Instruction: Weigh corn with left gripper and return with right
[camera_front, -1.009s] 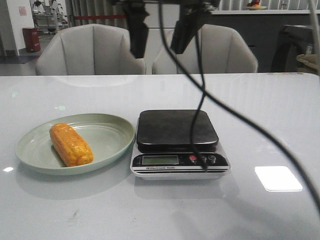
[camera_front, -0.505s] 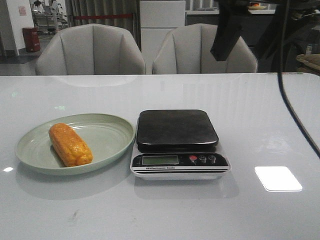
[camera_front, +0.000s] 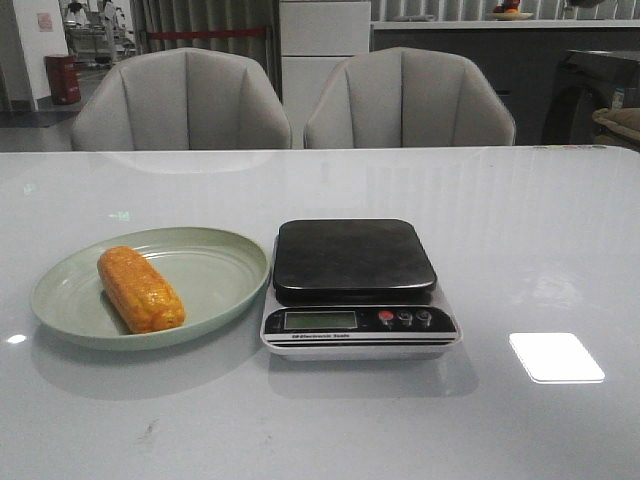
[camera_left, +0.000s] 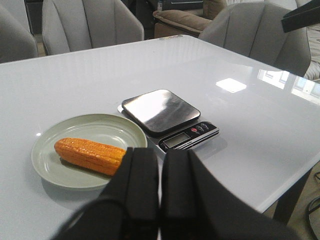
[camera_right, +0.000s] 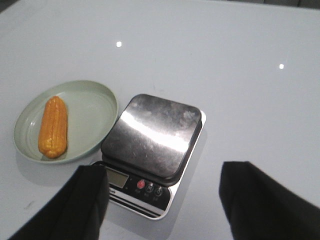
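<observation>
Nearest the robot, the glossy white tabletop (camera_front: 300, 430) lies bare in front of everything, and just beyond it the orange-yellow corn cob (camera_front: 141, 290) lies on its side in the left half of the shallow pale green plate (camera_front: 225, 272), with the silver digital kitchen scale with its dark steel platform (camera_front: 355, 285) standing just beside the plate's right rim. Neither arm shows in the front view. In its own wrist view the bulky black left gripper (camera_left: 160, 187) has its 2 thick fingers pressed together with nothing between them, looking down on the corn from above and behind; the right gripper (camera_right: 165, 197) has its 2 dark fingers spread wide apart, empty, high over the scale. The weighing is over and the corn is back on the plate, so the risks lie behind: the left fingers had to part before they descended, or they would have struck the cob and rolled it across the plate; the cob looks smooth and rounded, so a grip near one end could have let it swivel or slip; the plate is light and could have slid into the scale if nudged; and a careless release could have let the corn roll off the flat platform. Beyond the table stand 2 pale grey upholstered chairs (camera_front: 185, 100)
</observation>
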